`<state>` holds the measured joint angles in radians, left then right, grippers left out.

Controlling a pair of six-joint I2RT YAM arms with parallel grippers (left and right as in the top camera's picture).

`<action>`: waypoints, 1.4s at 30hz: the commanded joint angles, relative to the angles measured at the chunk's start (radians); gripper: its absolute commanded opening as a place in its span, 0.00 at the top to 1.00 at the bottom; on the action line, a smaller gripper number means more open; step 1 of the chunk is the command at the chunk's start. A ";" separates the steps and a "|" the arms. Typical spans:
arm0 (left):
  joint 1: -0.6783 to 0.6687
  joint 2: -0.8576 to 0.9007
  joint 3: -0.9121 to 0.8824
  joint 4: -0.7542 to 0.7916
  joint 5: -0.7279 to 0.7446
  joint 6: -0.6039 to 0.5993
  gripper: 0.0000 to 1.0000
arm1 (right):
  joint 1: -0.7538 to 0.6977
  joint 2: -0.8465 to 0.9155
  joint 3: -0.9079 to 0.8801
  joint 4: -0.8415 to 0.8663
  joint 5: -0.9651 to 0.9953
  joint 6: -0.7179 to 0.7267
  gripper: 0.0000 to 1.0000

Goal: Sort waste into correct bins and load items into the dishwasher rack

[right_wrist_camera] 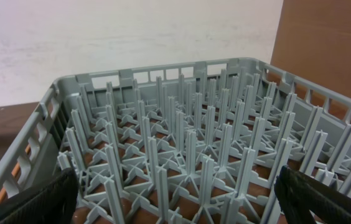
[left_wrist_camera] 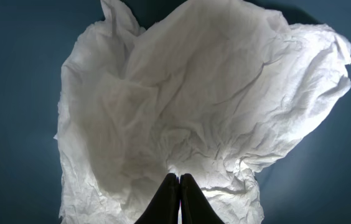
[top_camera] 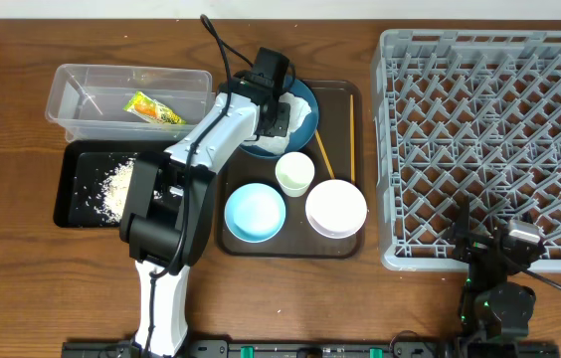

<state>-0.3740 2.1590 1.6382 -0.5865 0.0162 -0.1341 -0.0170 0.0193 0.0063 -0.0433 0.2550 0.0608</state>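
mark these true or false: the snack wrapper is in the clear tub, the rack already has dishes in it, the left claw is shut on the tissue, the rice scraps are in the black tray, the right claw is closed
1. The snack wrapper lies in the clear tub. True.
2. The dishwasher rack already holds dishes. False: it is empty; the light blue bowl, white bowl and cup sit on the brown tray.
3. The left claw is shut on the tissue. True.
4. The rice scraps are in the black tray. True.
5. The right claw is closed. False: it is open, by the rack.
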 commanded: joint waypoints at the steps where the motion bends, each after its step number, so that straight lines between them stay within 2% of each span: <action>1: 0.002 -0.020 0.002 0.004 -0.009 -0.002 0.94 | 0.011 0.000 -0.001 -0.005 0.003 0.013 0.01; 6: 0.002 -0.072 0.002 0.007 -0.015 -0.002 0.94 | 0.011 0.000 -0.001 -0.005 0.003 0.013 0.01; 14: 0.002 -0.166 0.002 0.008 -0.149 -0.003 0.93 | 0.011 0.000 -0.001 -0.005 0.003 0.013 0.01; 15: 0.002 -0.165 0.002 0.006 -0.147 -0.003 0.85 | 0.011 0.000 -0.001 -0.005 0.003 0.013 0.01; 18: 0.002 -0.145 0.002 -0.010 -0.140 -0.003 0.47 | 0.011 0.000 -0.001 -0.005 0.003 0.013 0.01; 19: 0.002 -0.135 0.002 -0.017 -0.140 -0.004 0.41 | 0.011 0.000 -0.001 -0.005 0.003 0.013 0.01; 21: 0.002 -0.106 0.002 -0.024 -0.137 -0.028 0.38 | 0.011 0.000 -0.001 -0.005 0.003 0.013 0.01; 31: 0.002 0.012 0.002 -0.023 -0.129 -0.063 0.41 | 0.011 0.000 -0.001 -0.005 0.003 0.013 0.01; 42: 0.002 0.014 0.002 -0.001 -0.130 -0.063 0.67 | 0.011 0.000 -0.001 -0.005 0.003 0.013 0.01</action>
<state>-0.3740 2.1715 1.6375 -0.5896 -0.1051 -0.1905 -0.0170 0.0193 0.0063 -0.0433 0.2550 0.0608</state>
